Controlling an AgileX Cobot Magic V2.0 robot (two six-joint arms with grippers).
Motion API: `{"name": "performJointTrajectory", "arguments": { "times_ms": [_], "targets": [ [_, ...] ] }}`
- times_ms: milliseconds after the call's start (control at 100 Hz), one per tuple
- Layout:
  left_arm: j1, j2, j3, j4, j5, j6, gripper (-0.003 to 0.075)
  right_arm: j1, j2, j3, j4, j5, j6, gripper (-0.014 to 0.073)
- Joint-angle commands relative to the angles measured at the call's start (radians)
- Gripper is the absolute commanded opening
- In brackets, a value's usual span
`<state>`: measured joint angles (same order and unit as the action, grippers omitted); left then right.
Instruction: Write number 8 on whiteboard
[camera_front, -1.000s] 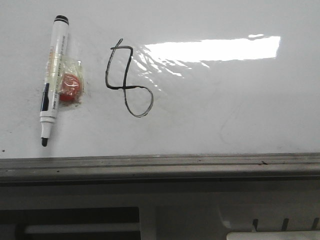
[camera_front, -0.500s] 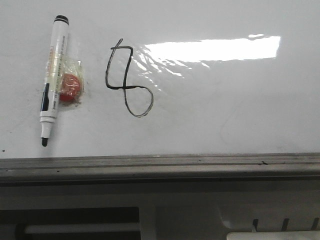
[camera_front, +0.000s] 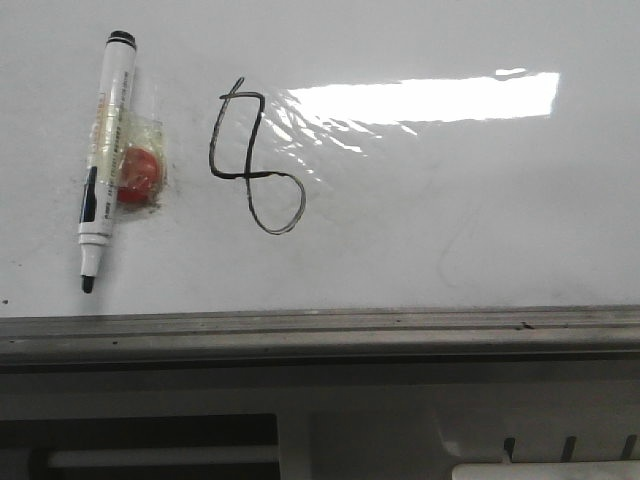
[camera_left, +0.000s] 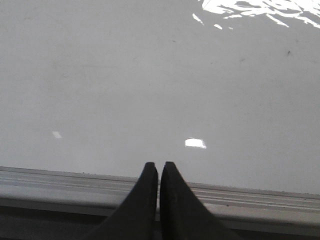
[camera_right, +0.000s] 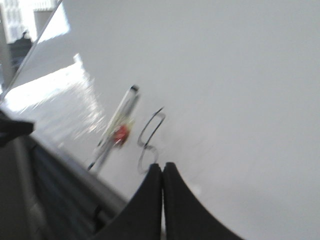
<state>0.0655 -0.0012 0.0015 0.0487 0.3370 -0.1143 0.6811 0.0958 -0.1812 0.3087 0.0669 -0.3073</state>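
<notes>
The number 8 (camera_front: 255, 160) is drawn in thin black line on the whiteboard (camera_front: 450, 220), left of the glare; it also shows blurred in the right wrist view (camera_right: 149, 137). A white marker (camera_front: 105, 160) with its black tip uncapped lies left of it, taped to a red round piece (camera_front: 138, 172). The marker also shows in the right wrist view (camera_right: 116, 127). Neither gripper shows in the front view. My left gripper (camera_left: 159, 165) is shut and empty over the board's grey edge strip (camera_left: 60, 182). My right gripper (camera_right: 163, 166) is shut and empty, near the 8's lower loop in its view.
The grey metal edge strip (camera_front: 320, 330) runs along the whiteboard's near side, with a darker ledge and slots below it (camera_front: 400, 440). Faint grey smudges (camera_front: 455, 240) mark the board right of the 8.
Nothing has visibly moved in the front view; the marker and the 8 stay in place.
</notes>
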Motion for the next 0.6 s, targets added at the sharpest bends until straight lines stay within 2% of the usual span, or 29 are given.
{"name": "performJointTrajectory", "arguments": {
  "times_ms": [0,80,200,320,410,440,590],
  "targets": [
    [0.002,-0.031,0.032,-0.005,-0.046,-0.002,-0.002,-0.091,0.01,0.027,-0.014,-0.336,-0.004,-0.0063],
    [0.002,-0.031,0.032,-0.005,-0.046,-0.004,-0.002,-0.187,0.01,0.064,-0.054,-0.472,-0.002,-0.0063],
    [0.002,-0.031,0.032,-0.005,-0.046,-0.004,-0.002,-0.34,0.01,0.111,-0.241,-0.575,0.026,-0.0063],
    [0.002,-0.031,0.032,-0.005,-0.046,-0.004,-0.002,-0.499,0.01,0.158,-0.334,-0.622,0.188,-0.0063],
    [0.002,-0.031,0.032,-0.005,-0.046,-0.004,-0.002,-0.633,0.01,0.208,-0.343,-0.622,0.298,-0.0063],
    [0.002,-0.031,0.032,-0.005,-0.046,-0.004,-0.002,-0.672,0.01,0.204,-0.35,-0.558,0.34,-0.0063],
    [0.002,-0.031,0.032,-0.005,-0.046,-0.004,-0.002,-0.802,0.01,0.204,-0.348,-0.402,0.373,-0.0063]
  ]
}}
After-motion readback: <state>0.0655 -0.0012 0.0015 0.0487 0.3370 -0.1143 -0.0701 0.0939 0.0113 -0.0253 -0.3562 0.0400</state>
